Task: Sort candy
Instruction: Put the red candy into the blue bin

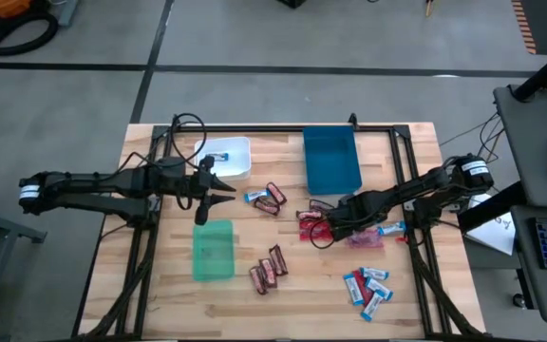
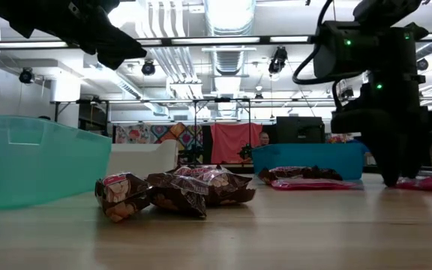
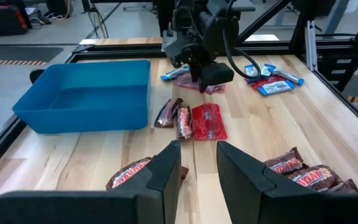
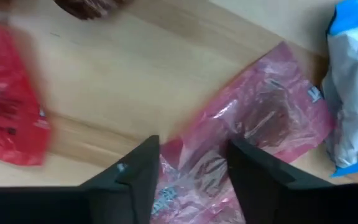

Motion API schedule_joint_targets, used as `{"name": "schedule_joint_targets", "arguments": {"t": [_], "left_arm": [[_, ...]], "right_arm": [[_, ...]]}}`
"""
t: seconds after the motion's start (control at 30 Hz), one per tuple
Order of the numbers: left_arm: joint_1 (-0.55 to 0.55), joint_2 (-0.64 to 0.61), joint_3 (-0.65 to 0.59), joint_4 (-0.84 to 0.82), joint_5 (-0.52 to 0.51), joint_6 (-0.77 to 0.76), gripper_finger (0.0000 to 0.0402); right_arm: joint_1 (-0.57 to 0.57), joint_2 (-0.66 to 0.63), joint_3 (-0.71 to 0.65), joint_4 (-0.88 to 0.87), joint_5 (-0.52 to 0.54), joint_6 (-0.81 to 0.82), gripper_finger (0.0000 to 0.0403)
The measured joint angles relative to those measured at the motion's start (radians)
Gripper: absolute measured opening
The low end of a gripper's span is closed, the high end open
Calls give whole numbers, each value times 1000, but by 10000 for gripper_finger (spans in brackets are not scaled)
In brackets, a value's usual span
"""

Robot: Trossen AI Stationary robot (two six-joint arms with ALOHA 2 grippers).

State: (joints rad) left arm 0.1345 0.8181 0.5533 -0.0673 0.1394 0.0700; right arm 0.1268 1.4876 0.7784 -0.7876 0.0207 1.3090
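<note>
The right gripper (image 4: 188, 171) is seen low over the worktop (image 1: 302, 285), its fingers (image 4: 135, 171) spread astride a pink packet (image 4: 260, 124) lying flat near the blue bin (image 1: 331, 160). The left gripper (image 3: 197, 168), fingers parted and empty, is held above the green bin (image 1: 213, 251). More candy (image 1: 266, 271) is scattered across the worktop.

Our left gripper (image 1: 218, 193) raised mid-table on an outstretched arm, fingers (image 3: 166, 171) parted, our right gripper (image 1: 329, 228) lowered to the tabletop, fingers (image 4: 135, 171) spread
</note>
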Motion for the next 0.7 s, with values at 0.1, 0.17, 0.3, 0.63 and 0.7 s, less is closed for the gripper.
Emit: {"name": "schedule_joint_targets", "arguments": {"t": [0.1,0.17,0.3,0.63,0.7], "left_arm": [[0,0,0,0,0,0,88],[0,0,0,0,0,0,88],[0,0,0,0,0,0,88],[0,0,0,2,-1,0,88],[0,0,0,4,-1,-1,88]], "right_arm": [[0,0,0,20,18,-3,112],[0,2,0,30,29,-13,79],[0,2,0,48,33,-40,20],[0,-37,18,40,28,-92,12],[0,-60,27,37,23,-110,12]]}}
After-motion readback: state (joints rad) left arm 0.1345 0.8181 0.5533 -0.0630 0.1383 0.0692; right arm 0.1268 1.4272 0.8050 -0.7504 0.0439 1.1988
